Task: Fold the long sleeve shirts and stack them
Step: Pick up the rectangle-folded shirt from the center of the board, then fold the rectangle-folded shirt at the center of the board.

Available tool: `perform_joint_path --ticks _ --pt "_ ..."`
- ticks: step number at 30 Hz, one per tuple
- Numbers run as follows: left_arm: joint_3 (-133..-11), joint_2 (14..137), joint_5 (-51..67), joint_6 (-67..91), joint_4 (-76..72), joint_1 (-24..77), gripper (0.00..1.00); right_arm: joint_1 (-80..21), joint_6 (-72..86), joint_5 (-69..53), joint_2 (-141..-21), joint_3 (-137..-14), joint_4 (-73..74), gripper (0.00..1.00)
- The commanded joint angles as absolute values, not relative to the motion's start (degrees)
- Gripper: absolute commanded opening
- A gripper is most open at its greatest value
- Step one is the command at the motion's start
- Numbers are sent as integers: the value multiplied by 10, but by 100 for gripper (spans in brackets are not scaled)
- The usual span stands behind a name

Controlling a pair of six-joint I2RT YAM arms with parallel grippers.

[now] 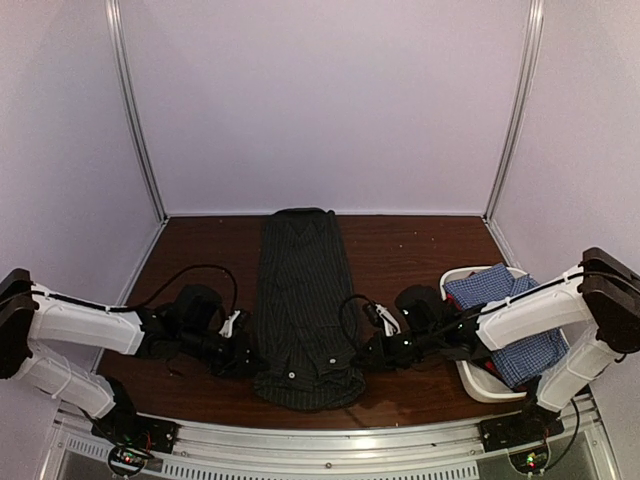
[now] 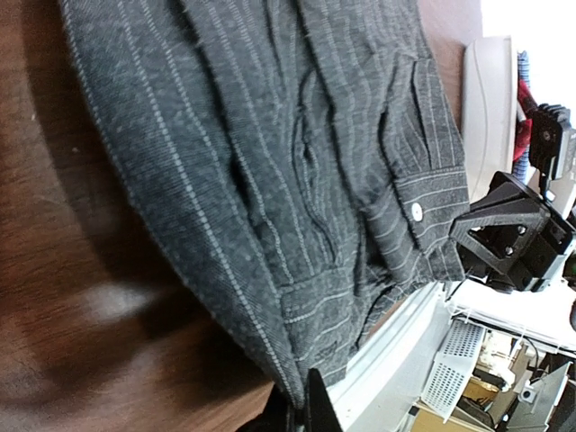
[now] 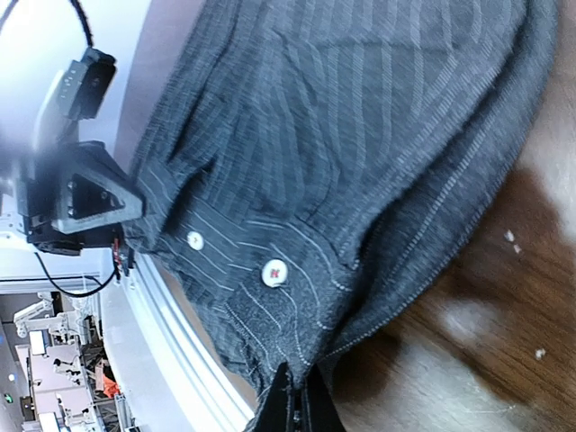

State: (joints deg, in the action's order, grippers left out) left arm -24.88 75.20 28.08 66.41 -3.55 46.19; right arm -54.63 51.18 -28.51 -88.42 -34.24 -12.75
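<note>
the black pinstriped shirt (image 1: 300, 300) lies in the middle of the table, folded into a long narrow strip running from near to far – its sides are turned in over the body. its near end is bunched and a little raised, with cuffs and white buttons (image 3: 274, 272) showing there. at the right, the blue-white check shirt (image 1: 485, 292) sits crumpled on top in a white tub (image 1: 478, 388), with the red-and-dark shirt (image 2: 524, 108) only partly showing beside it.

Right end effector (image 3: 295, 396) pinches an edge of the pinstriped shirt (image 3: 360, 135)
</note>
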Motion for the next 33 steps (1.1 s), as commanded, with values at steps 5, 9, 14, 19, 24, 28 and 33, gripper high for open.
perform_joint_path --ticks 5,9,14,19,24,28,33 --pt "-315 727 284 670 -37 415 0 -504 492 -295 -877 -429 -124 0" --pt "-352 763 305 653 -43 352 0 -472 475 -295 -928 -493 -127 0" --pt "-415 845 317 629 -77 277 0 -417 475 -306 -1028 -578 -154 0" --pt "-478 948 321 627 -129 231 0 -377 488 -313 -1132 -653 -177 0" --pt "-550 1032 308 618 -128 222 0 -362 494 -294 -1196 -694 -176 0" --pt "-568 1061 312 621 -135 218 0 -350 498 -275 -1194 -685 -181 0" --pt "-582 1052 301 615 -112 218 0 -344 490 -274 -1183 -696 -169 0"
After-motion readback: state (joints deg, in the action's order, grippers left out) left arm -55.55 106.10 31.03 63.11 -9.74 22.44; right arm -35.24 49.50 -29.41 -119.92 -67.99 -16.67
